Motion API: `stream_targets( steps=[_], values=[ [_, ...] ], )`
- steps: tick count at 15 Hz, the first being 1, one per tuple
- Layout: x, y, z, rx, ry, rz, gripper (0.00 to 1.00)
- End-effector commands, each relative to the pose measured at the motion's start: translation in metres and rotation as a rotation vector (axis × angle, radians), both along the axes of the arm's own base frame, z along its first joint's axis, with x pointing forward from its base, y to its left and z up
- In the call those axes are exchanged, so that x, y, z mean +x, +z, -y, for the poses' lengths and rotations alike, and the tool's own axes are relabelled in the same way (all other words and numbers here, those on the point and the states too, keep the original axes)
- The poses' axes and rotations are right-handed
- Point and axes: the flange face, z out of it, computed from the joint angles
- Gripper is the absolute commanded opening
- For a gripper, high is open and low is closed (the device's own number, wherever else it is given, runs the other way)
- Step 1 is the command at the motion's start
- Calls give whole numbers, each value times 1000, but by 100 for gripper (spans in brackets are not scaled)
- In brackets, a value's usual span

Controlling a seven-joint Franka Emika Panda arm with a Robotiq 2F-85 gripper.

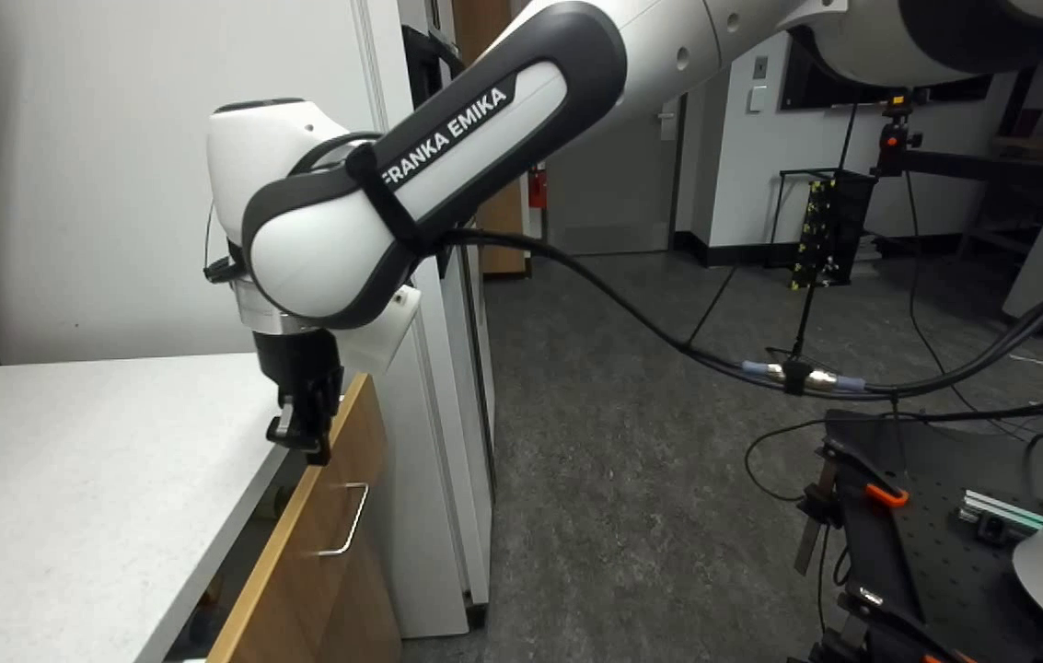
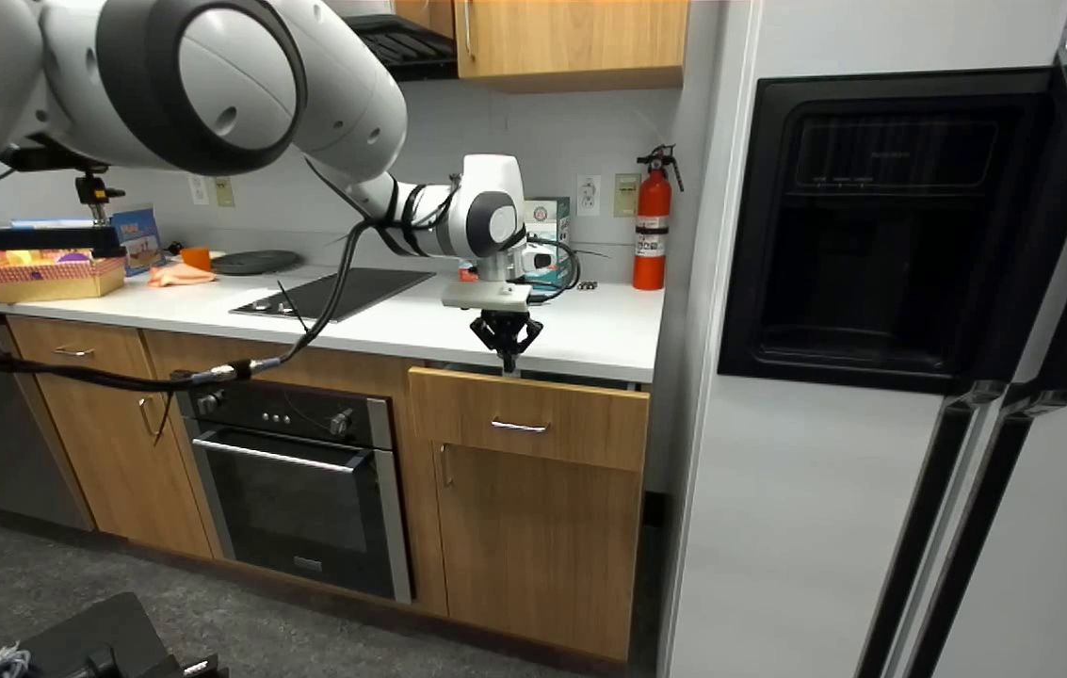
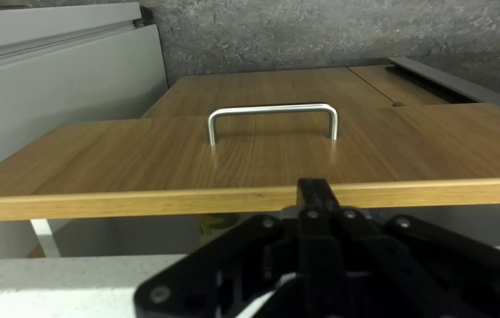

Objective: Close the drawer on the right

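Grey mottled floor (image 1: 613,414) lay in front of the speckled white countertop (image 1: 79,497), which I took as landmark. Drawer (image 3: 144,163) sat under the countertop's front edge, at the end beside the white refrigerator (image 2: 797,527). It stood partly out, a gap running along its width between countertop edge and wood. Front panel (image 2: 580,419) was light tan with slightly darker grain; its top edge made a paler, yellower strip. Thin silver bar handle (image 3: 274,108), bent back at both ends, ran about parallel to the countertop edge and left faint reflections below. White side walls (image 3: 45,238) showed toward either end of the gap; between them, grey shadow and something yellow-green (image 3: 216,221), too hidden to name.

My gripper (image 3: 313,192) pointed down just past the countertop's front edge, jaws closed together. From the wrist, their tips overlapped the panel's top edge; whether I touched it, I could not tell.

Tan cabinet door (image 2: 538,546) stood beneath the drawer. Oven (image 2: 288,480) also lay under the countertop, farther from that end.
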Motion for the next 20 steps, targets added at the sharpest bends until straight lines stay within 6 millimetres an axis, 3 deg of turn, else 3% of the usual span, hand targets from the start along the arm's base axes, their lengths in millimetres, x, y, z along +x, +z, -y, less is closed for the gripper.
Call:
stream_targets(
  steps=[1,4,11,20],
  values=[
    [11,-24,-7,31,-12,41,0],
    [13,-37,-14,48,-25,90,0],
    [14,-37,-27,78,-52,196,0],
    [10,22,-31,75,-10,159,0]
  ],
)
